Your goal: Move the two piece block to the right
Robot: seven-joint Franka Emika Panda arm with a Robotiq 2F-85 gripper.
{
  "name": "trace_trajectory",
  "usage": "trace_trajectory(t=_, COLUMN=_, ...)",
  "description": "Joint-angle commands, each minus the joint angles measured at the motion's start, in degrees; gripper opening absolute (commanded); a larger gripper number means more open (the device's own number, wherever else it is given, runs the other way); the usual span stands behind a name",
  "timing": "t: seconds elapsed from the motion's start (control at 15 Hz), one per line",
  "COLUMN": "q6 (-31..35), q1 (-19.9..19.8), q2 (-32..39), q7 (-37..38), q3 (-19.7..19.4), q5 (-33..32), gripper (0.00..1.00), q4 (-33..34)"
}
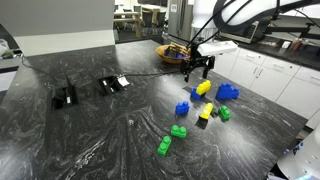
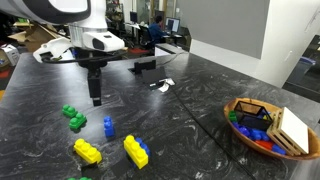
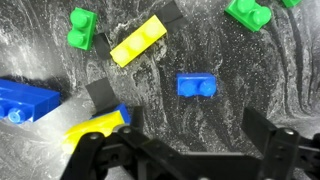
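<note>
In the wrist view the gripper [image 3: 186, 135] hangs with its black jaws spread wide, holding nothing. Just beyond them the two piece block [image 3: 197, 86], glossy blue plastic with two round studs, lies alone on the dark, white-veined stone table [image 3: 285, 85], with bare surface to its right. Farther off a long yellow block [image 3: 140, 40] lies aslant, a green block [image 3: 82, 28] beside it

An office kitchenette: dark marble counter [image 1: 100, 140], white cabinets [image 1: 265, 72], and a person [image 2: 157, 28] at desks behind.
</note>
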Motion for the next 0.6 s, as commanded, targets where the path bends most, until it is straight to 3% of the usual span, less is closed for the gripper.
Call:
trace_trajectory(t=0.0, q6=-0.12, q1=0.62, q2=0.02, q7=0.02, q3=-0.61, q5=-0.04, gripper=1.00, q4=0.10)
trace_trajectory(t=0.07, q6=-0.12, q1=0.62, q2=0.02, q7=0.02, q3=-0.61, q5=-0.04, gripper=1.00, q4=0.10)
trace_trajectory(t=0.53, q6=1.13, q1=0.53, q2=3.41, q7=24.68, q3=-1.87, q5=2.55, gripper=1.00, q4=0.19)
